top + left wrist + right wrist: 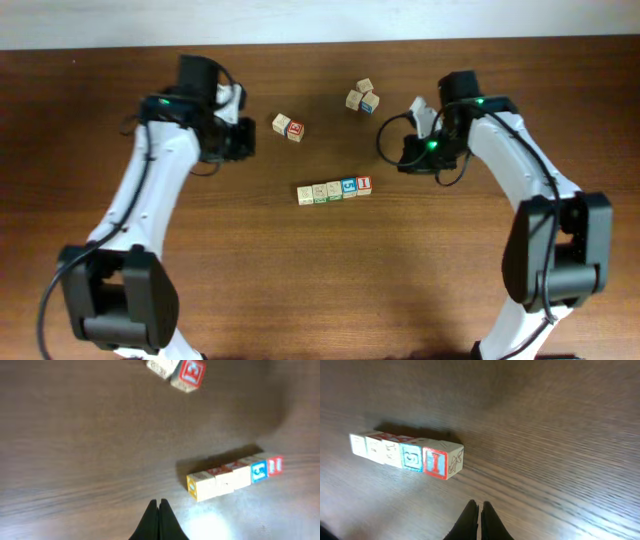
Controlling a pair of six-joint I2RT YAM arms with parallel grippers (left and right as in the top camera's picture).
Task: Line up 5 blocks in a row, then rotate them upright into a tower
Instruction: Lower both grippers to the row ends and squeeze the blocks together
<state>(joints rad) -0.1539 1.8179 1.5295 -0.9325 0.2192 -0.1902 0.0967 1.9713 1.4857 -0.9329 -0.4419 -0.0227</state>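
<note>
Jaws on the left gripper (159, 506) and right gripper (479, 508) are pressed together, holding nothing, above the dark wooden desk (420, 280) near five joined pale-wood letter cubes (334, 190).

Bare desk (400, 280) rings the five-block row (335, 189)
Wood lies open in front of the row, past both its ends and behind it. The plain-and-red pair (288, 127) and the three-cube cluster (363, 97) stand well apart on the far side, with a gap between them. The left end effector (159, 506) and right end effector (480, 506) hang clear of the row's ends.
</note>
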